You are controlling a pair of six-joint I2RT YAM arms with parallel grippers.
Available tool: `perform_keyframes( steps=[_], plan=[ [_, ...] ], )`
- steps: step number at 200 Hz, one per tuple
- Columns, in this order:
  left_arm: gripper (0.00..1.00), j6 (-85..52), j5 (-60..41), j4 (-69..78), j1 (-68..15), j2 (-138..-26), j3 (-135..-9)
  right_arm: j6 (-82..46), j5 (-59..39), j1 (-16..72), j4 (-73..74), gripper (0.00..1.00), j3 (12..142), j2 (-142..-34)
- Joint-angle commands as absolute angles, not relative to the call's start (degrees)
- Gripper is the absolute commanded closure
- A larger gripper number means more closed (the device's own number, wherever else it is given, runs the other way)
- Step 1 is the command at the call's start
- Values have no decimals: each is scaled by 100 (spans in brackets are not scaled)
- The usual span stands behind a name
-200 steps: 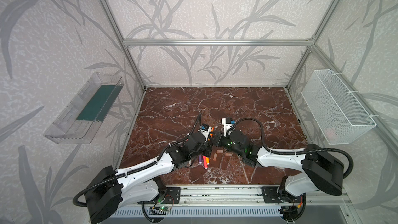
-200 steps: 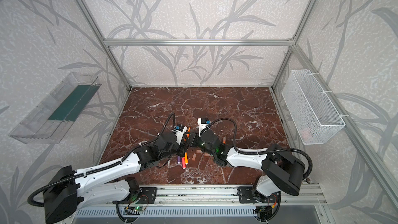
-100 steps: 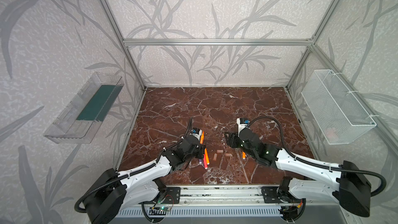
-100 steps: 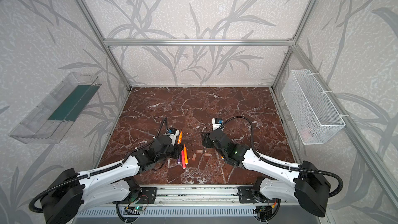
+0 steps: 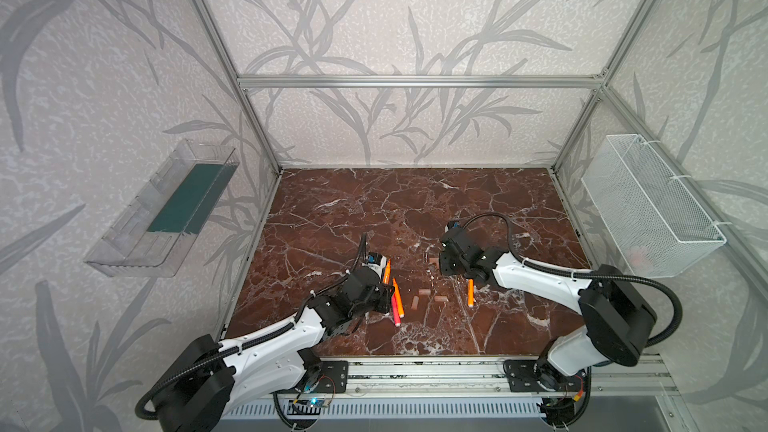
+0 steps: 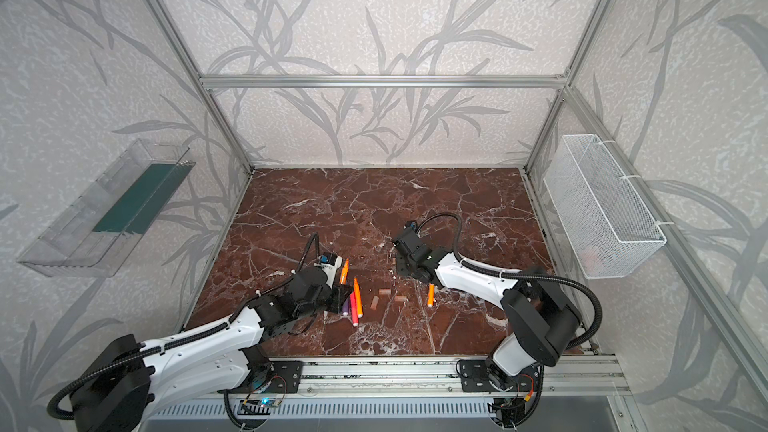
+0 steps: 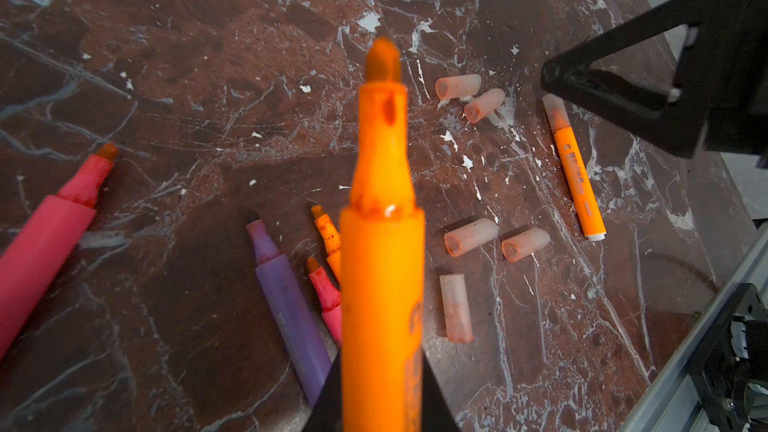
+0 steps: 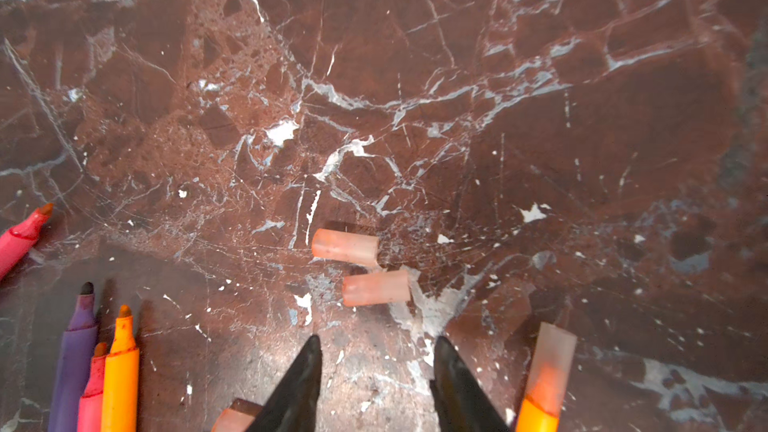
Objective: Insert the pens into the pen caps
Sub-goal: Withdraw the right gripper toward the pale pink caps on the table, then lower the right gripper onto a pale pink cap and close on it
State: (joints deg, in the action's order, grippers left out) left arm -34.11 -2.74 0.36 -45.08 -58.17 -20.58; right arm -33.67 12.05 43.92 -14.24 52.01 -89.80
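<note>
Notably, with the left gripper clenched on an uncapped orange pen and the right gripper released, empty, just behind two neighbouring pen caps, an off-centre closure could pinch both or roll the nearer away.

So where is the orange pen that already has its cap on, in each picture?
Top view: capped orange pen, front right part of the table.
Top view: the pen, same place.
Left wrist: the pen, whole, apart from the other pens.
Right wrist: only its capped end, beside the right gripper.
Shared landmark: the uncapped orange pen on the table.
</note>
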Motion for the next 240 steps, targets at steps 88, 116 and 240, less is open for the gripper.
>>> perform_keyframes(
  steps=[88, 116, 240],
  plan=[
    [100, -3364, -193, -93, -4560, -5774, -2312, -3263, 1203, 4386, -1775, 47, 5754, -9995],
    [100, -3349, -184, -99, -4566, -5764, -2312, -3262, 1238, 4386, -1762, 42, 5809, -10122],
    [100, -3342, -212, -35, -4568, -5805, -2297, -3408, 1765, 4386, -1792, 48, 5404, -9818]
  ],
)
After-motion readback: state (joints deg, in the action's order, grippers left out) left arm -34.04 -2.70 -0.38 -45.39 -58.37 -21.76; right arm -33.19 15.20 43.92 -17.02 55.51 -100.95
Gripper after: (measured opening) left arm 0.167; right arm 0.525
